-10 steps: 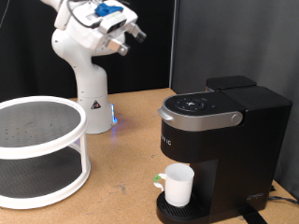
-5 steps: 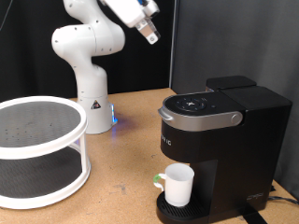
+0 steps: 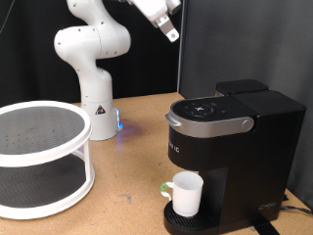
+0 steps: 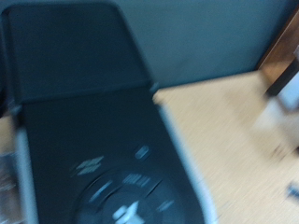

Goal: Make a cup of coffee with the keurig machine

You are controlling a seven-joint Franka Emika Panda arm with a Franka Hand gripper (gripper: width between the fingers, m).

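The black keurig machine point(image 3: 230, 147) stands at the exterior view's right with its grey-silver lid handle point(image 3: 201, 123) down. The white cup point(image 3: 186, 193) sits on its round drip tray point(image 3: 181, 219) under the spout. A small green band point(image 3: 163, 191) shows on the cup's handle. My gripper point(image 3: 171, 32) is high at the exterior view's top edge, well above the machine and touching nothing. The blurred wrist view looks down on the machine's top and buttons point(image 4: 121, 182); no fingers show there.
A white two-tier round rack point(image 3: 39, 157) stands at the exterior view's left. The white arm base point(image 3: 93, 98), with a blue light, is behind it. A black curtain hangs at the back. Wooden table top point(image 3: 127, 166) lies between the rack and the machine.
The arm has swung up and towards the exterior view's right. The gripper went from above the base to the top edge, above the machine. Cup and machine have not moved.
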